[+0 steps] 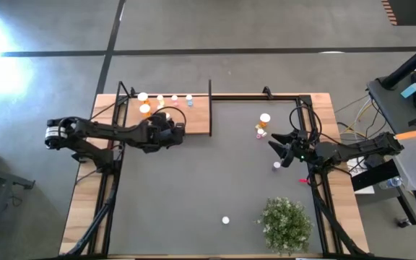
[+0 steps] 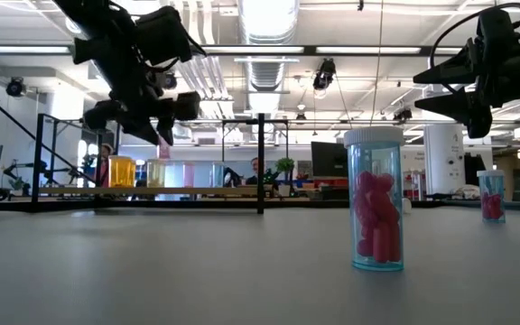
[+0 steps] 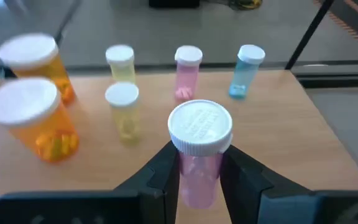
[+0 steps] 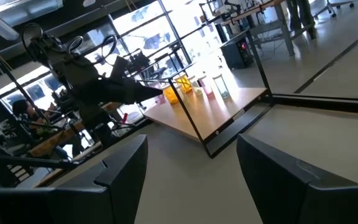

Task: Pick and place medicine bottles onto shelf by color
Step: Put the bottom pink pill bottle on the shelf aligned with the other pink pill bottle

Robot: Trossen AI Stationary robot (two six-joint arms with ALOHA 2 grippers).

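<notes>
My left claw (image 3: 199,171) pinches one pink bottle (image 3: 198,155) above shelf (image 3: 291,124) — six bottles on it; right claw (image 4: 191,168) spread, over grey mat (image 1: 193,188)

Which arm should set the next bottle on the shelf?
Left. Its gripper already holds a pink bottle above the shelf; the right gripper is open, empty, away from it.

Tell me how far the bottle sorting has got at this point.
Done: six bottles stand on the shelf: two orange bottles, two yellow, one pink, one blue bottle. In hand: the left gripper is shut on a pink bottle above the shelf, in front of the pink one. Left: several bottles on the dark mat, near the open right gripper and beside the plant.
</notes>
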